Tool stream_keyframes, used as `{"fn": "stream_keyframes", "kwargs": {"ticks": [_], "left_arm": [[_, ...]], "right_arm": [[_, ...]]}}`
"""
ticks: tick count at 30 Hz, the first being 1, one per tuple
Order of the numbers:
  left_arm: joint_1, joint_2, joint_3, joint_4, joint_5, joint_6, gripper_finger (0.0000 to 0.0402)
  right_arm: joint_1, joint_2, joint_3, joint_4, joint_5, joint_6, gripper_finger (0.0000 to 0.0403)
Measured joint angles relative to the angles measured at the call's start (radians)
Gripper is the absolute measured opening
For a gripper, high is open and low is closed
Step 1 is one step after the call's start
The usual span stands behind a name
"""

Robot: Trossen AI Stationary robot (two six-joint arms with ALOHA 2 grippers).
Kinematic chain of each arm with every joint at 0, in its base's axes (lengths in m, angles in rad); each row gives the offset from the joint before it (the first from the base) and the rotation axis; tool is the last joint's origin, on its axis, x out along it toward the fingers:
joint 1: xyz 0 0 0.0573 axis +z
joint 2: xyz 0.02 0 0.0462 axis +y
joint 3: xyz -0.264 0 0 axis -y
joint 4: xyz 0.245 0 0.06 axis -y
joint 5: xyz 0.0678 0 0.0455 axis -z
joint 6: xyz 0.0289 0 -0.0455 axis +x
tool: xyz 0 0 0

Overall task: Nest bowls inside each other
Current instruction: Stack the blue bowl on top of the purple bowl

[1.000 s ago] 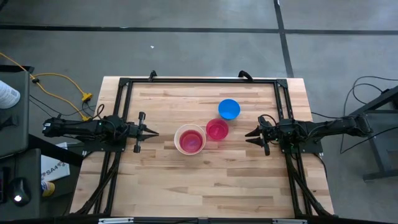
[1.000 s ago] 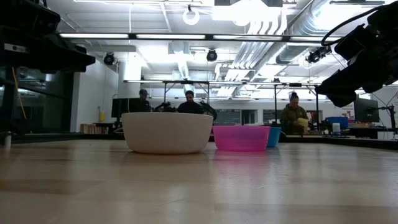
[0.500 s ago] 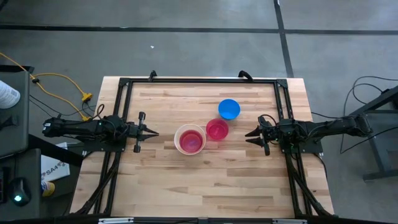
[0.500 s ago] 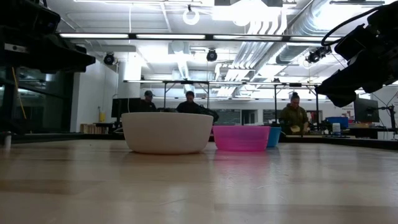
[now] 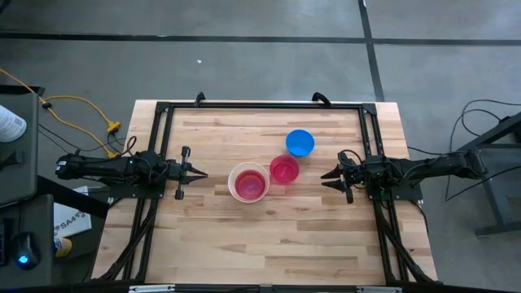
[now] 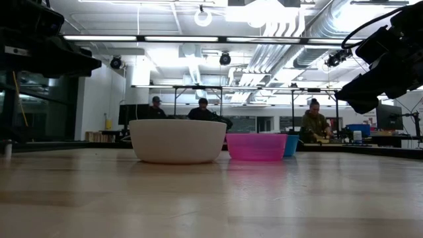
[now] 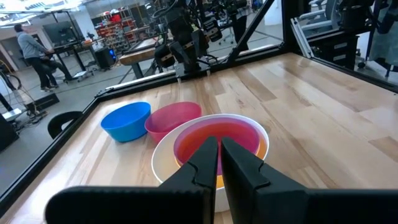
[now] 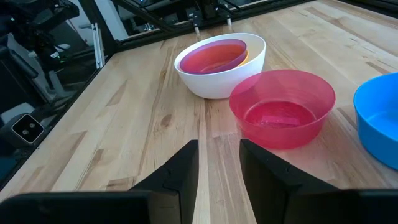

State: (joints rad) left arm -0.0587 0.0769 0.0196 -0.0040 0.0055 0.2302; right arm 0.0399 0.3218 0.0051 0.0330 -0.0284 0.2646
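My left gripper [image 5: 198,173] hangs at the left side of the table [image 5: 269,244], fingers pressed nearly together on nothing, pointing at the white bowl [image 5: 248,182] but well short of it. My right gripper [image 5: 331,178] waits at the right side with its fingers spread apart and empty, near the red-pink bowl [image 5: 284,169] without touching it.

The white bowl sits near the table's middle. Inside it I can make out a yellow bowl [image 8: 252,52] only as a thin sliver of rim, and a purple bowl [image 8: 214,56] nested in that; from above their colours blur into one pinkish patch. My own left fingers [image 7: 208,163] cover the near part of that stack in my left wrist view.

The red-pink bowl stands just beside the white one, to its right, upright and empty; whether the two touch I cannot tell. The blue bowl [image 5: 299,142] rests alone, farther back, close to the red-pink one. In the low view it is mostly hidden behind the red-pink bowl, and in my right wrist view it is cut off at the edge
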Motion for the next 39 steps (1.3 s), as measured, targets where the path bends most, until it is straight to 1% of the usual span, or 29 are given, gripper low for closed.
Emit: {"fn": "stream_keyframes", "kwargs": {"ticks": [18,21,24,26,30,34,37,39], "left_arm": [[0.000,0.000,0.000,0.001,0.001,0.000,0.0019],[0.000,0.000,0.000,0.001,0.001,0.000,0.0019],[0.000,0.000,0.000,0.001,0.002,0.000,0.0019],[0.000,0.000,0.000,0.001,0.003,0.000,0.0019],[0.000,0.000,0.000,0.001,0.003,0.000,0.0019],[0.000,0.000,0.000,0.001,0.003,0.000,0.0019],[0.000,0.000,0.000,0.001,0.002,0.000,0.0019],[0.000,0.000,0.000,0.001,0.002,0.000,0.0019]], "right_arm": [[0.000,0.000,0.000,0.002,0.003,-0.001,0.0110],[-0.001,0.000,0.000,0.028,0.043,-0.007,0.0110],[-0.001,0.000,0.000,0.107,0.086,-0.008,0.0110],[-0.001,0.000,0.003,0.163,0.105,-0.037,0.0110],[-0.020,0.006,0.037,0.152,0.116,-0.084,0.0110],[-0.071,0.058,0.090,0.133,0.077,-0.115,0.0110],[-0.115,0.133,0.136,0.122,0.029,-0.145,0.0110],[-0.148,0.189,0.177,0.078,0.001,-0.166,0.0110]]}}
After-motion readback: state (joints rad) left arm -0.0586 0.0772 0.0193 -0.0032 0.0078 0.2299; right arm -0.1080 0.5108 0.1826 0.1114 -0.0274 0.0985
